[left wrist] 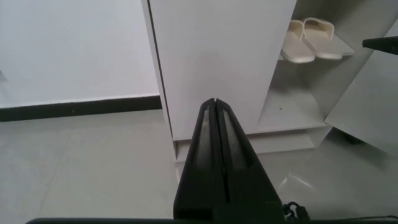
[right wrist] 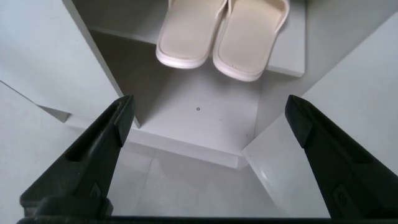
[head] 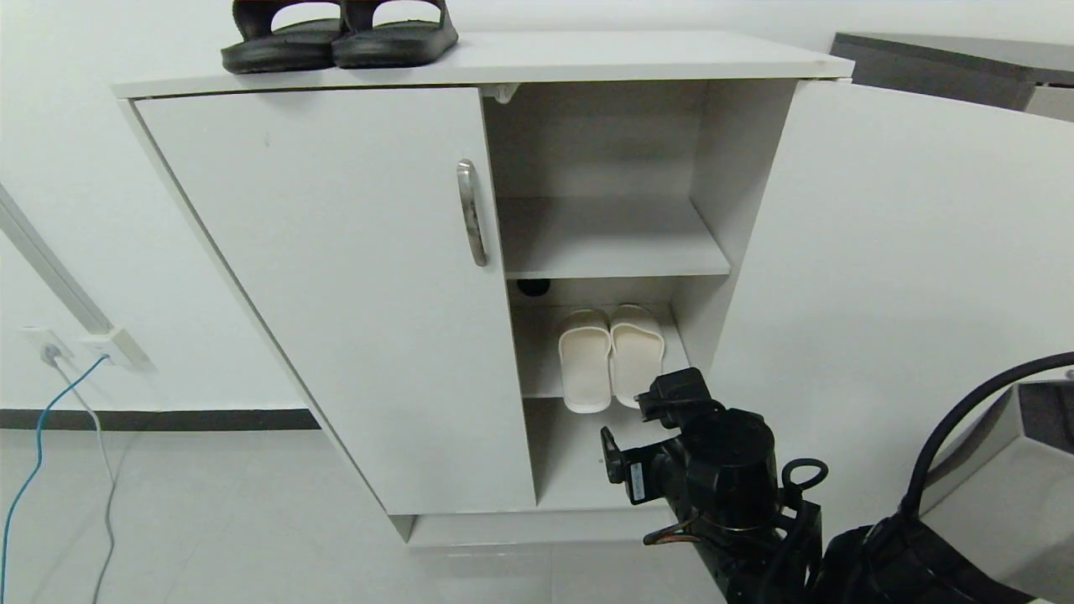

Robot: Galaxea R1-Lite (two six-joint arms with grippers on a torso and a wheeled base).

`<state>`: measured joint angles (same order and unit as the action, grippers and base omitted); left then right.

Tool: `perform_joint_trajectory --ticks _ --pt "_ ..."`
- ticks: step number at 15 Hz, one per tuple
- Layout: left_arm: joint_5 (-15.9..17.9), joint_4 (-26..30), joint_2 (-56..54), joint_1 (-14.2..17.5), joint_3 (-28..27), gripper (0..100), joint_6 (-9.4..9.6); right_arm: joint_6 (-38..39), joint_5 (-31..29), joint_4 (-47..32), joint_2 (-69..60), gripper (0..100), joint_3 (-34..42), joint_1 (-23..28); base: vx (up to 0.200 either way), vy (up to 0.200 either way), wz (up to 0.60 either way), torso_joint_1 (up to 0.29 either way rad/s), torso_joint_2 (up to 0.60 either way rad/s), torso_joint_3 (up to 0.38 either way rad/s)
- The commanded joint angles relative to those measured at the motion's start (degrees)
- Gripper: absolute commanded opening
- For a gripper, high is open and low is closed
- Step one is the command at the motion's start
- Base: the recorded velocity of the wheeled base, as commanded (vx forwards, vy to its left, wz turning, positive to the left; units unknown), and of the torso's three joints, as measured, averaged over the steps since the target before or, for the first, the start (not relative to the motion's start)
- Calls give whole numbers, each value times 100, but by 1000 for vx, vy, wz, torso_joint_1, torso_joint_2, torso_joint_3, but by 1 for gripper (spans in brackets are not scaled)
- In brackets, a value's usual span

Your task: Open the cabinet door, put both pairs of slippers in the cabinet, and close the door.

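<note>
The white cabinet (head: 336,285) has its left door closed and its right door (head: 889,277) swung wide open. A pair of cream slippers (head: 611,356) lies side by side on the middle shelf, toes inward. A pair of black slippers (head: 336,38) rests on the cabinet top at the left. My right gripper (head: 642,424) hangs open in front of the lower compartment, just below the cream slippers (right wrist: 221,31), with nothing between its fingers (right wrist: 115,127). My left gripper (left wrist: 214,109) is shut and empty, low over the floor, facing the closed left door.
A metal handle (head: 471,214) runs down the left door's inner edge. The upper shelf (head: 612,239) and bottom compartment (right wrist: 199,109) hold nothing. A wall socket (head: 50,346) with a blue cable sits low on the left wall. Grey furniture (head: 948,63) stands behind the open door.
</note>
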<state>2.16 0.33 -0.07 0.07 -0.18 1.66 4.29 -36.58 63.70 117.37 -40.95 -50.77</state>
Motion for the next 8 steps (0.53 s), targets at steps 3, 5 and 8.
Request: perform_joint_trajectory --ticks 3,5,8 --pt "4 2 7 1 1 0 36 2 2 29 128 100 -1 6 0 0 0 2 4 211" --pt "4 2 7 1 1 0 36 -7 -7 108 181 100 -1 6 0 0 0 0 5 210" --pt "-5 2 7 1 1 0 -8 -16 2 152 181 100 8 6 0 0 0 2 4 152"
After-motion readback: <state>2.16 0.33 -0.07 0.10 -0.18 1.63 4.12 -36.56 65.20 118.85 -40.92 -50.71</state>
